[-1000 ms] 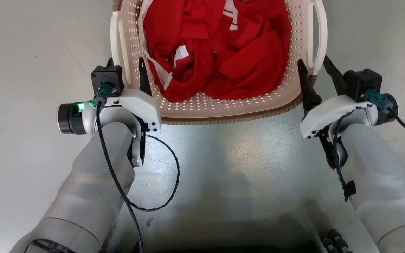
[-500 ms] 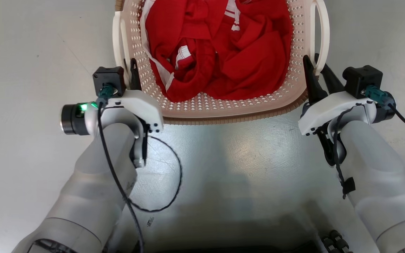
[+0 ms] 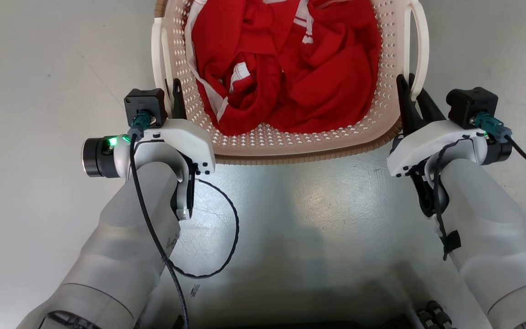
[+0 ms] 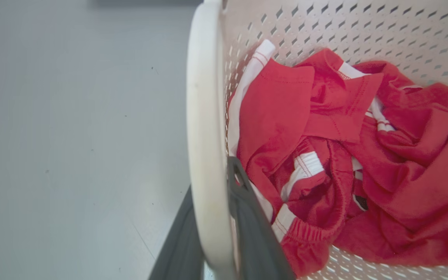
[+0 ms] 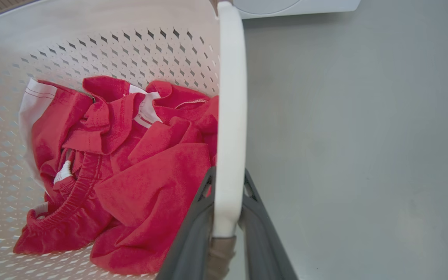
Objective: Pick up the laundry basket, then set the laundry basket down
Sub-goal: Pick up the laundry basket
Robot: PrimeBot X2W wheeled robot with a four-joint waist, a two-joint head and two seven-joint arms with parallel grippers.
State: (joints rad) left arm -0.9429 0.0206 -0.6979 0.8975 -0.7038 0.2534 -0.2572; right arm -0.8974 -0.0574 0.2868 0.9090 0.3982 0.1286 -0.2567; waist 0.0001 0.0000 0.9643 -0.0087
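Cream plastic laundry basket [image 3: 290, 153], red clothes [image 3: 290, 68] inside, on the floor [image 3: 39, 68] before me. My left tool [image 3: 172, 92] and right tool [image 3: 410, 89], spread a second ago, now each pinch a white handle [image 3: 423, 45]; grasp appears secured, lifting comes next.

The laundry basket [image 3: 290, 137] is cream-white, its walls patterned with rows of small diamond holes; its rim [image 3: 299, 157] is ribbed brown, its handles [image 3: 423, 45] plain white. The clothes [image 3: 290, 68] are bright red with white stripes. My left claw [image 3: 171, 93] and right claw [image 3: 411, 89] are dark grey, the floor [image 3: 39, 68] pale grey.
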